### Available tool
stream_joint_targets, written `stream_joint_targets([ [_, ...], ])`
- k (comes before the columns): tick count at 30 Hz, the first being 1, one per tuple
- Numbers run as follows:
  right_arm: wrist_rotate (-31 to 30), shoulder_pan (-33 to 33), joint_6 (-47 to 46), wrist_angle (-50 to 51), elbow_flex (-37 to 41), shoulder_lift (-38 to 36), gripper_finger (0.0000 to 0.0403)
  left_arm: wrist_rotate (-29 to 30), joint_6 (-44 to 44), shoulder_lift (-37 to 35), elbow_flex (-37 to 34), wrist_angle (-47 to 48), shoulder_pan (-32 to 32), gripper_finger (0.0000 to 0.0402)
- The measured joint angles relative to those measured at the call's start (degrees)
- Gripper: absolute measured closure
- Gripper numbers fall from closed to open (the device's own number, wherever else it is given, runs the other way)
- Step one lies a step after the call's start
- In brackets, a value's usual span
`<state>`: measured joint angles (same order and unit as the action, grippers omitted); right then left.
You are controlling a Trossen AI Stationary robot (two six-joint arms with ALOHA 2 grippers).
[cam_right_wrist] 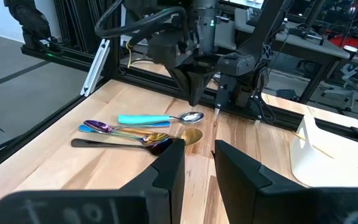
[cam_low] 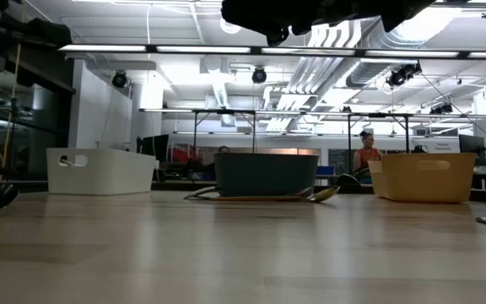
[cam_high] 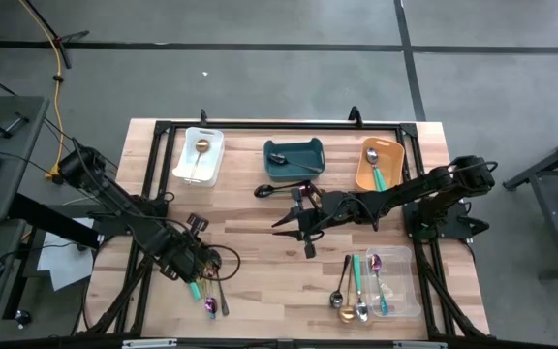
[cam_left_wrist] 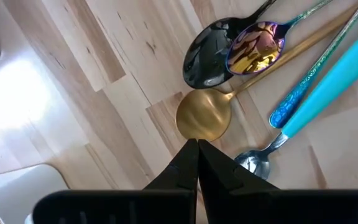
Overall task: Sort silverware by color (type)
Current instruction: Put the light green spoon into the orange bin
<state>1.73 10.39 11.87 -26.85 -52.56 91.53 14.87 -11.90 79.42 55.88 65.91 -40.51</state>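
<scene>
A small pile of silverware (cam_high: 209, 293) lies near the table's near-left edge. In the left wrist view it shows as a gold spoon (cam_left_wrist: 204, 117), a black spoon (cam_left_wrist: 205, 59), an iridescent purple spoon (cam_left_wrist: 257, 46), a silver spoon (cam_left_wrist: 253, 163) and a teal handle (cam_left_wrist: 337, 71). My left gripper (cam_left_wrist: 197, 149) is shut, pointing down, with its tips at the rim of the gold bowl. The right wrist view shows this left gripper (cam_right_wrist: 194, 99) raised a little above the pile (cam_right_wrist: 135, 130). My right gripper (cam_right_wrist: 197, 155) is open and empty over the table's middle (cam_high: 294, 225). A black spoon (cam_high: 277, 189) lies beside the teal bin.
Along the far edge stand a white bin (cam_high: 211, 145) with a gold spoon, a teal bin (cam_high: 310, 147) with a black spoon, and an orange bin (cam_high: 364, 176) with a teal-handled utensil. A clear bin (cam_high: 407, 291) near the right front holds one utensil, with others beside it. Bare wood lies between the arms.
</scene>
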Motion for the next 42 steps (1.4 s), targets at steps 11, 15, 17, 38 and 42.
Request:
stream_joint_targets([
  [11,0.0,0.0,0.18,0.07,0.0,0.0,0.032,-0.29,-2.99,0.0,3.13,-0.33,0.17,0.0402],
  [15,-0.01,0.0,0.18,0.07,0.0,0.0,0.032,0.27,-3.04,0.0,5.73,-1.2,0.81,0.0402],
  [17,0.01,0.0,0.18,0.06,0.0,0.0,0.032,0.16,-3.03,0.0,6.49,-1.25,0.81,0.0402],
  [38,0.0,0.0,-0.42,0.94,0.0,0.0,0.032,-11.58,-0.02,14.83,2.84,-4.81,-8.11,0.026],
  [42,0.01,0.0,-0.34,0.94,0.0,0.0,0.032,-12.31,-0.1,12.6,-0.14,-7.14,-8.44,0.0249],
])
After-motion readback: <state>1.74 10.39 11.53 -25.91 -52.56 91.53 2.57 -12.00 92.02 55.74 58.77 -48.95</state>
